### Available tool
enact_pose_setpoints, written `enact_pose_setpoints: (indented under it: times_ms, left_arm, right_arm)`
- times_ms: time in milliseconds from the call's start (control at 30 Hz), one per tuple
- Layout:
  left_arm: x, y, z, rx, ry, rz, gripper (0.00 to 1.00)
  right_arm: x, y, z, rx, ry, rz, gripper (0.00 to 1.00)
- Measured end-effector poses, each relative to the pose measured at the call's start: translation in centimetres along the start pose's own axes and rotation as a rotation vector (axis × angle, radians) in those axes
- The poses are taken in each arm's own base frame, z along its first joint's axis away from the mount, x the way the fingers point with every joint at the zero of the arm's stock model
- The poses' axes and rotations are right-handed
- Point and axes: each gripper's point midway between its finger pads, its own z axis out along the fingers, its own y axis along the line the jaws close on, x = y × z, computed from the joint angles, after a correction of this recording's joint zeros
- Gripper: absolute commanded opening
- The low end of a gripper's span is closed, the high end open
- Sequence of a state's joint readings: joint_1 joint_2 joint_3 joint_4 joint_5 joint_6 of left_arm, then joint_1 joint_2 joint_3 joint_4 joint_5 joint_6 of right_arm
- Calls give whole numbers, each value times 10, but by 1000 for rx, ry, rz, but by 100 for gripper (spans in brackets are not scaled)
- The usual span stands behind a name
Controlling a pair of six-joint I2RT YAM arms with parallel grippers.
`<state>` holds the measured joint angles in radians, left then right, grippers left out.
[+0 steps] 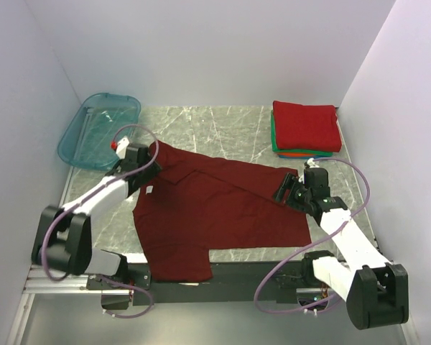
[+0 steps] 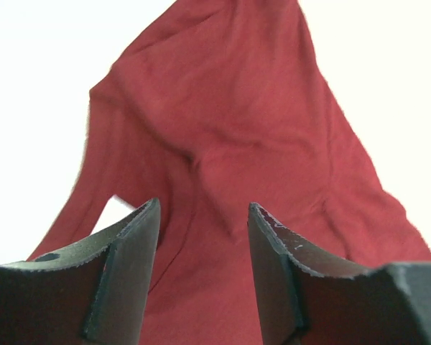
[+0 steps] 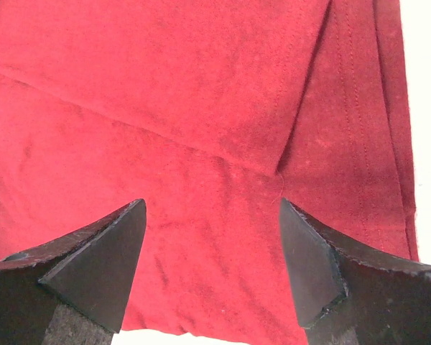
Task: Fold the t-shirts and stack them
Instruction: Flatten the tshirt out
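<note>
Left jaws: partway apart, with a clear gap between the two dark fingers [image 2: 122, 273]. Maroon cloth fills the gap and the view beyond. No pinch on the cloth can be seen.
Left jaws, place: at the upper-left corner of the maroon t-shirt [image 1: 215, 208] in the top view, low over the cloth. I cannot tell whether they touch it.
Right jaws: wide apart, both fingers [image 3: 100, 259] at the bottom of the wrist view, with flat cloth across the whole span between them.
Right jaws, place: over the shirt's right edge, right of centre in the top view.
Cloth under right jaws: a folded-over layer, its edge running on a slant across the wrist view. A stitched hem runs down the right of that frame.
Maroon t-shirt: spread on the table [image 1: 223, 126] in the middle of the top view, rumpled and not folded flat. Its lower-left flap reaches the table's near edge.
Neck label [image 1: 150, 190]: small and white, on the shirt's left side, just below the left jaws.
Folded stack [image 1: 307, 126]: upper right of the table, well apart from the maroon shirt. Bright red lies on top, with green and orange edges showing beneath.
Teal tub [image 1: 100, 129]: translucent and tilted, at the table's upper-left corner beside the wall.
Arms: the left arm [image 1: 100, 194] reaches in from the lower left, the right arm [image 1: 345, 230] from the lower right.
</note>
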<state>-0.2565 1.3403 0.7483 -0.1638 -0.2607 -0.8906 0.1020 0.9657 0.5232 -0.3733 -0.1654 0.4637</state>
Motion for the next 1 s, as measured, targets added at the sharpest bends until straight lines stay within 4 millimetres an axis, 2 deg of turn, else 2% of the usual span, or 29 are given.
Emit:
enact_pose_setpoints:
  times_ms: [167,333,533,667,833,1000]
  left_arm:
    - [-6,-15,25,-11,9,-5,53]
    - [0,-13,44,-58,42,6,55]
    - [9,-4,51,-91,68,8,52]
    - [16,1,61,-115,90,12,47]
    - [20,1,75,-140,106,18,31]
    - [17,-2,76,-138,99,12,24]
  right_arm:
    - [4,-5,5,22,25,4,81]
    - [6,-6,9,34,46,5,81]
    - [6,-7,11,39,55,3,81]
    - [8,-8,12,45,62,2,81]
    - [7,-9,13,51,66,1,81]
    - [7,-9,13,51,65,-1,80]
